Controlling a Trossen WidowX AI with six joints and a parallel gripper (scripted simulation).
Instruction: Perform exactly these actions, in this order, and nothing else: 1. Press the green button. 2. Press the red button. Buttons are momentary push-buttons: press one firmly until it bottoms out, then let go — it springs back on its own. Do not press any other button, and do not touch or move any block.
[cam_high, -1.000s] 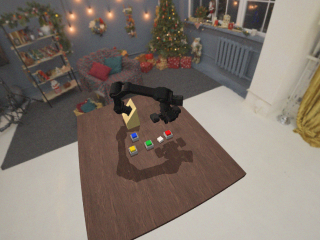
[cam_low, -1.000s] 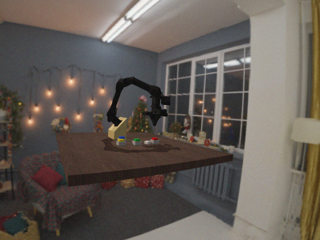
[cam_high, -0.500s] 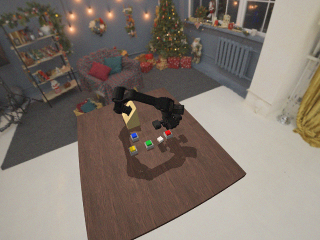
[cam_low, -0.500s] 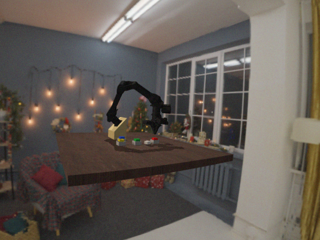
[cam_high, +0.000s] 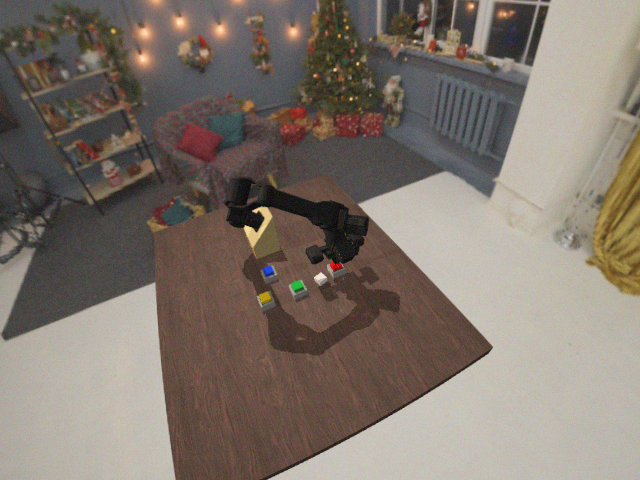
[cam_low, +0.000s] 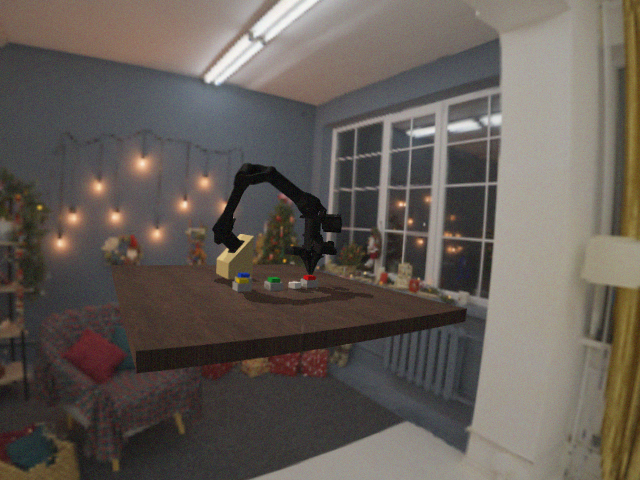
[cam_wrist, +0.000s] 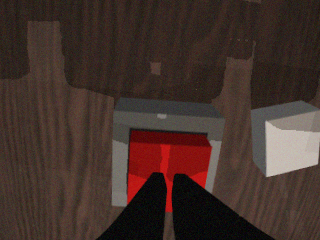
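The red button (cam_high: 336, 266) (cam_low: 309, 277) (cam_wrist: 167, 152) sits in a grey housing on the table, to the right in the top and exterior views. My gripper (cam_high: 337, 262) (cam_low: 310, 273) (cam_wrist: 167, 183) is shut and empty. It points down with its fingertips right over the red cap, at or just above it; whether they touch I cannot tell. The red cap stands up out of its housing. The green button (cam_high: 297, 285) (cam_low: 273, 280) stands in its grey housing to the left of the white block, with nothing over it and its cap up.
A small white block (cam_high: 320, 279) (cam_low: 294, 284) (cam_wrist: 291, 145) lies between the green and red buttons, close to the red one. A blue button (cam_high: 268, 270) (cam_low: 243, 274) and a yellow button (cam_high: 265, 297) (cam_low: 241, 280) stand farther left. A pale yellow slanted block (cam_high: 266, 242) (cam_low: 233, 263) stands behind, near the arm's base.
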